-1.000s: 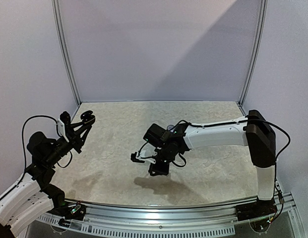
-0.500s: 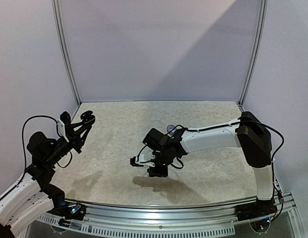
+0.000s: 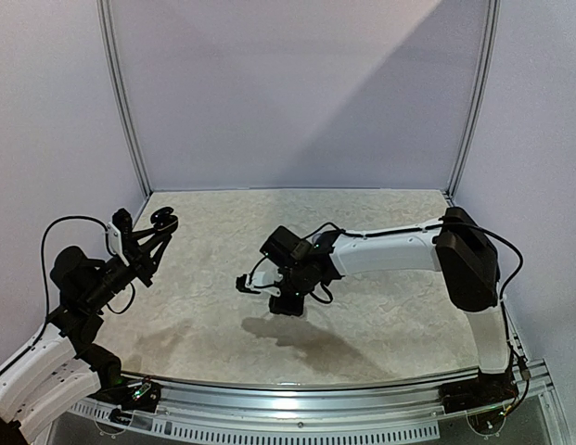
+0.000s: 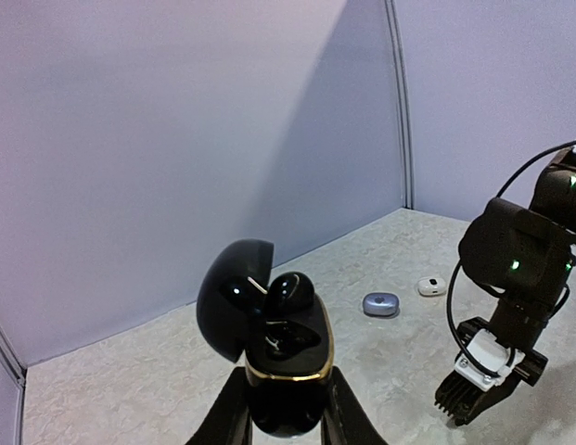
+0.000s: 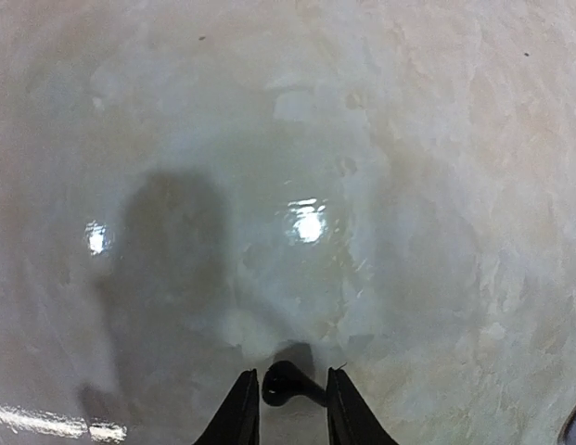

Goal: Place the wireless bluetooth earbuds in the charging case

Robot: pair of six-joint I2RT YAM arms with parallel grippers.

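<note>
Black earbud (image 5: 280, 382) spans finger to finger, pinched in the right gripper (image 5: 292, 375); the left gripper (image 4: 286, 394) clasps the charging case (image 4: 288, 348) upright, hinged open.

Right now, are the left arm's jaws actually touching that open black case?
Touching. The left wrist view shows the open black case wedged upright in the left gripper, with both jaws pressed against its lower sides and no gap showing.
</note>
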